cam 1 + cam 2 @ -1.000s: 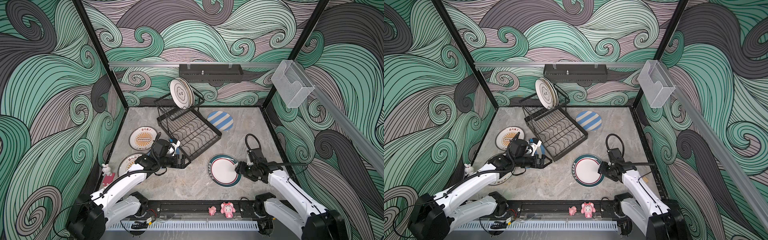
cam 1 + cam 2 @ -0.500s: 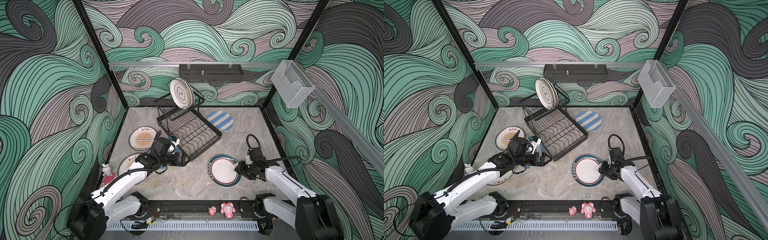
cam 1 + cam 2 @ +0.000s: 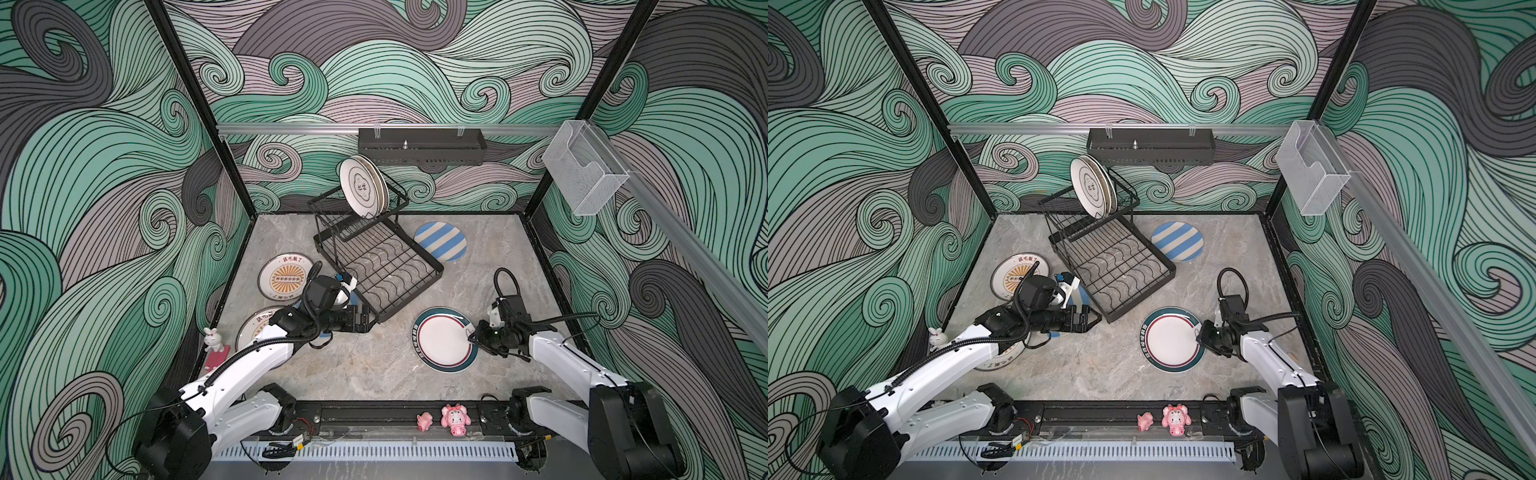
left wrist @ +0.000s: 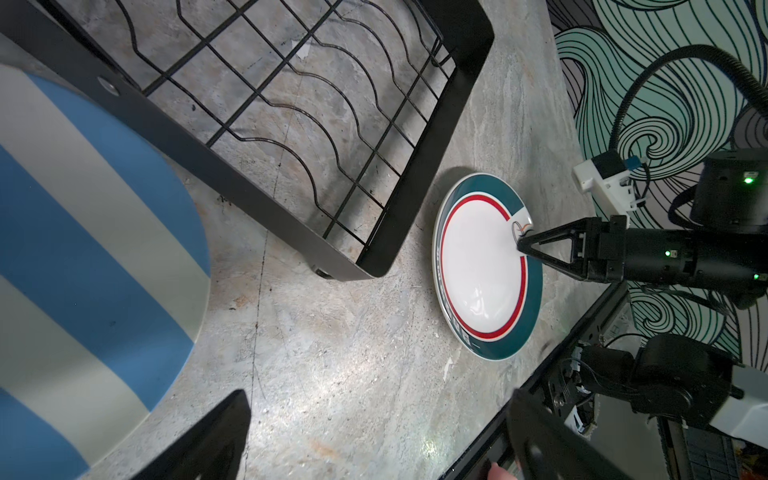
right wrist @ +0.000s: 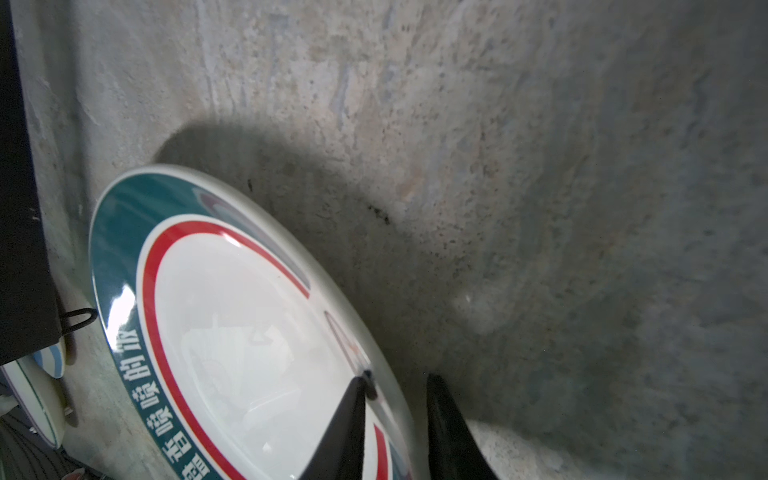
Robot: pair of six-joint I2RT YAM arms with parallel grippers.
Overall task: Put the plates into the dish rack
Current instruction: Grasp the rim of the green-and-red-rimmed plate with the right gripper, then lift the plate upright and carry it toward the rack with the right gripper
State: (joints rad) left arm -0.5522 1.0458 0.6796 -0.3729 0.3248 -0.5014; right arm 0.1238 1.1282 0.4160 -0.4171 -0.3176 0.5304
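A teal-rimmed plate (image 3: 440,340) (image 3: 1169,338) lies on the grey floor at front right. My right gripper (image 3: 471,337) (image 5: 397,382) is closing on its near rim, one finger on top (image 4: 519,245), the other outside the edge. The black dish rack (image 3: 409,298) (image 3: 1142,298) stands in the middle, with cream plates (image 3: 363,187) upright in its upper basket. My left gripper (image 4: 378,395) is open and empty by the rack's front corner (image 3: 365,322), over a blue-striped plate (image 4: 83,249). An orange-sunburst plate (image 3: 284,276) lies left of the rack. Another plate (image 3: 253,328) is partly hidden under my left arm.
A second blue-striped plate (image 3: 440,241) lies right of the rack. A black wall shelf (image 3: 422,145) and a clear plastic box (image 3: 582,174) hang on the walls. Pink toys (image 3: 455,417) sit on the front rail, a white bunny (image 3: 212,338) at the left wall.
My right gripper's jaws have narrowed and are still closing around the teal-rimmed plate's rim. The left arm has stayed almost still.
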